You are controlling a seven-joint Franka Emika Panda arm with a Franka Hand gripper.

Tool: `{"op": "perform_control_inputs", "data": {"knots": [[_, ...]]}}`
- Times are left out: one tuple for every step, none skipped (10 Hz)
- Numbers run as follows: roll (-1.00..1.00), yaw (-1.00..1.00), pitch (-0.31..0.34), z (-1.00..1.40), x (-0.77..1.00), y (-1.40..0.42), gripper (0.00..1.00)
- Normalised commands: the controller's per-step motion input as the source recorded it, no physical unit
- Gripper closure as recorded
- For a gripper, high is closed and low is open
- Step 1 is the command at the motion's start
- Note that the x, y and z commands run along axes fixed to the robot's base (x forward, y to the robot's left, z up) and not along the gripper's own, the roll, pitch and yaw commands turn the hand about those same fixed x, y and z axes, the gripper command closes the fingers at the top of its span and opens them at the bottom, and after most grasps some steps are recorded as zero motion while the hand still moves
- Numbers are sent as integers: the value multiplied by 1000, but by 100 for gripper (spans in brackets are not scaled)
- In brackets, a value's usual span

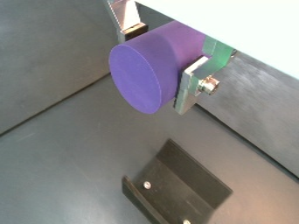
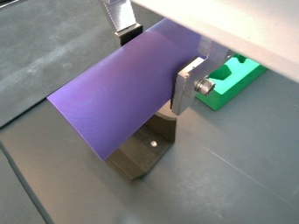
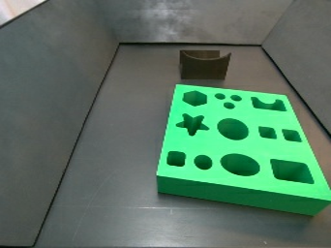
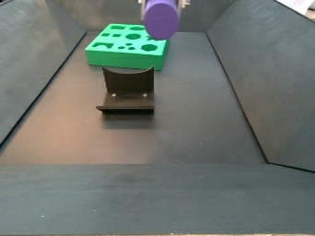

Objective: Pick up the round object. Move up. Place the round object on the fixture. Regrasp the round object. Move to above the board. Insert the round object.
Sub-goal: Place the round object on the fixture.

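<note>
My gripper (image 1: 158,59) is shut on the round object (image 1: 152,72), a purple cylinder peg held between the silver fingers (image 1: 191,86), its flat end facing outward. In a wrist view the round object (image 2: 122,96) stretches long, hanging over the fixture (image 2: 142,150). A side view shows the round object (image 4: 161,17) held high above the fixture (image 4: 127,90), with the gripper (image 4: 168,5) mostly cut off by the frame edge. The dark fixture (image 1: 177,192) stands on the floor below. The green board (image 3: 238,145) with its cut-out holes lies flat, the fixture (image 3: 204,63) behind it. That side view shows no gripper.
Dark walls enclose the grey floor on the left, right and far sides in both side views. The board (image 4: 127,44) lies just beyond the fixture. A corner of the board (image 2: 229,79) shows past the fingers.
</note>
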Motion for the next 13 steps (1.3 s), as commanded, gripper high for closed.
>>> {"op": "perform_control_inputs", "data": {"knots": [[-102, -98, 134, 16, 847, -18, 100], [-111, -71, 145, 12, 723, -5, 100], [-115, -62, 141, 10, 666, -1, 100], [-124, -52, 141, 4, 549, 6, 100], [-1000, 42, 44, -287, 712, -278, 100], [-1000, 34, 46, -261, 608, -217, 100], [-1000, 30, 45, -195, 571, -134, 100], [-1000, 18, 53, -92, 459, -53, 100], [-1000, 10, 72, -50, 358, -16, 100], [-1000, 0, 91, -22, 275, 12, 100], [-1000, -10, 103, -19, 199, 29, 100], [-1000, -33, 116, -22, 84, 38, 100], [-1000, -44, 113, -13, 59, 41, 100]]}}
